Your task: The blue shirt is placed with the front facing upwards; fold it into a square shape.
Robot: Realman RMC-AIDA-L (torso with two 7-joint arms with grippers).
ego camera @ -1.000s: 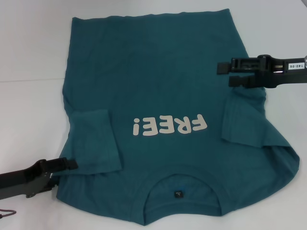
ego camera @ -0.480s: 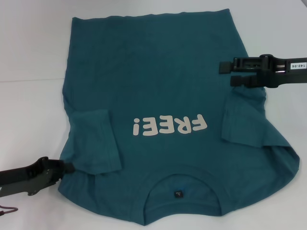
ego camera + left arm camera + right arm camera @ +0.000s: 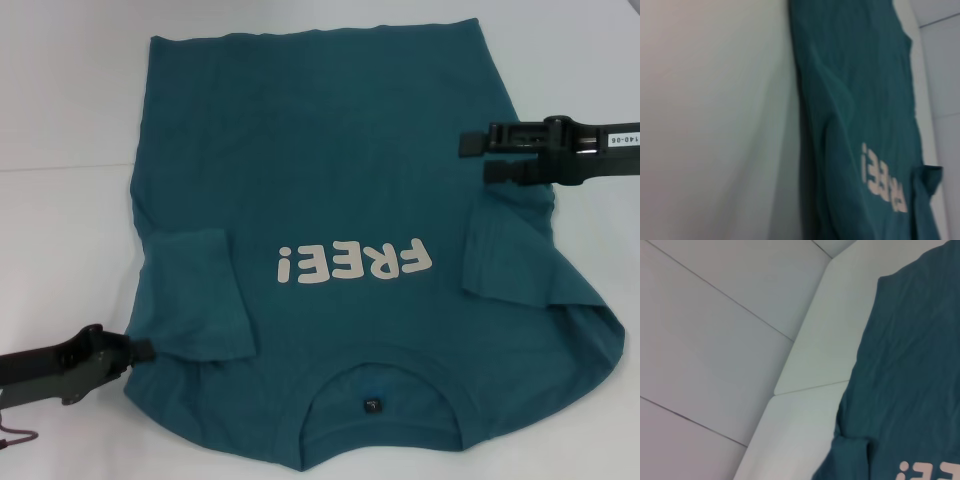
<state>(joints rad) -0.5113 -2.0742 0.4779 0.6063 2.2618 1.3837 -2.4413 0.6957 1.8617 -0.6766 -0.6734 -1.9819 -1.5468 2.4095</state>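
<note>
Both arms finished in matte black. Right end effector [image 3: 472,157] built from two long, flat, parallel fingers with squared tips, joined to a bulkier black housing with a rounded knob on top and a small white label printed with dark digits near the frame edge. Left end effector [image 3: 145,351] slimmer, tapering from a chunky, angular black body with small recessed screws; thin reddish cable trailed beneath it.

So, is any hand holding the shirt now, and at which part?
Yes, the left hand, at the shirt's edge by the folded sleeve. The right hand, open over the other edge, holds nothing.
</note>
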